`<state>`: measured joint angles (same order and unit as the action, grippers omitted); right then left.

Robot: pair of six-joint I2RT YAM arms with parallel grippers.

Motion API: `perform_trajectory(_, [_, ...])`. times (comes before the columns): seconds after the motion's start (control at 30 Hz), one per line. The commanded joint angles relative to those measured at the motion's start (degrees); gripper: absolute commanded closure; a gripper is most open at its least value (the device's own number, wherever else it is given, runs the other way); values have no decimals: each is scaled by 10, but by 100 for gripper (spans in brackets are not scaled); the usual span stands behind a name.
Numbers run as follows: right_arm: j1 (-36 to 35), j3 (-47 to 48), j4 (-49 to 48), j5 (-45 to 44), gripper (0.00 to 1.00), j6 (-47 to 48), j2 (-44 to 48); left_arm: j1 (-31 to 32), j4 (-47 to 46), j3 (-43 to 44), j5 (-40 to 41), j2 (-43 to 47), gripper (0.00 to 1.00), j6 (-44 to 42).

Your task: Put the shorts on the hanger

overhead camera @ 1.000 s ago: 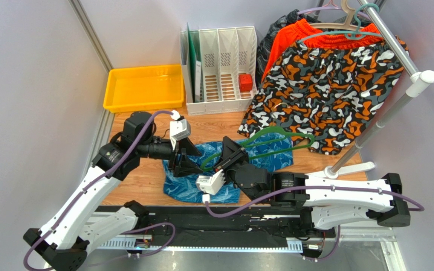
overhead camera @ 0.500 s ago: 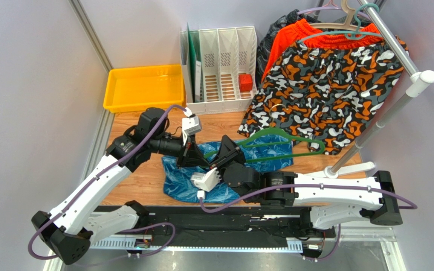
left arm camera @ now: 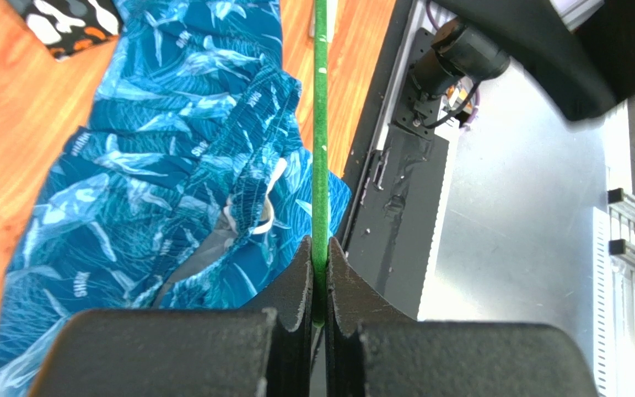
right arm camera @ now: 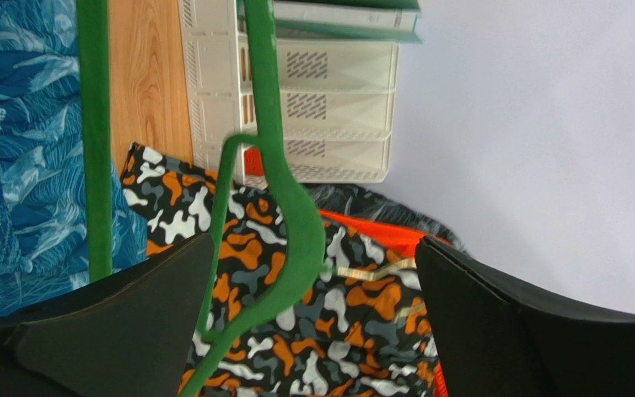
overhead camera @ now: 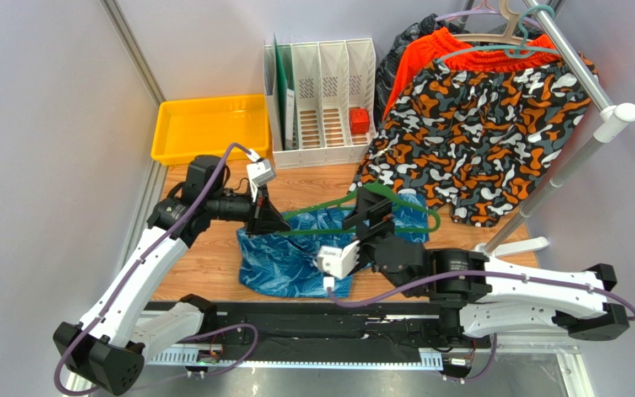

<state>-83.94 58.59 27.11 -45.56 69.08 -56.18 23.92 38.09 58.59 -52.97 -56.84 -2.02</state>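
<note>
Seen from above, the blue leaf-print shorts (overhead camera: 292, 260) lie crumpled on the wooden tabletop (overhead camera: 205, 265), in front of the white file rack (overhead camera: 321, 99). The dark green hanger (overhead camera: 321, 207) is lifted over them, between the two arms.

The left wrist camera adds what the overhead hides: the left pincer (left arm camera: 319, 285) is pressed tight on a thin green bar of the hanger (left arm camera: 321, 124), with the shorts (left arm camera: 155, 165) and their white drawstring below. The right wrist camera shows the right pincer (right arm camera: 312, 327) spread wide. The hanger's neck and hook (right arm camera: 283, 190) run between its fingers, and the camouflage shorts (right arm camera: 362, 347) and the rack (right arm camera: 329, 107) lie beyond.

A second ago the left pincer was open and the right one pinched the hanger; now the grip has changed sides. The right pincer (overhead camera: 373, 211) has slid away from the left one — toward the hook end, in front of the rack's right edge.

The left arm reaches across low and level, its pincer (overhead camera: 271, 222) in front of the rack's left end. The right arm stretches leftward along the near edge, wrist angled up toward the rack.
</note>
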Motion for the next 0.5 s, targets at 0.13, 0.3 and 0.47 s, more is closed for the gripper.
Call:
perform_trajectory(0.13, [235, 83, 216, 291, 0, -361, 131, -40, 87, 16, -87, 44, 100, -172])
perform_trajectory(0.3, [303, 85, 231, 480, 2, -474, 205, -40, 145, 22, -93, 49, 100, -264])
perform_trajectory(0.47, [387, 32, 262, 659, 8, -610, 267, -40, 205, 35, -117, 49, 100, -354])
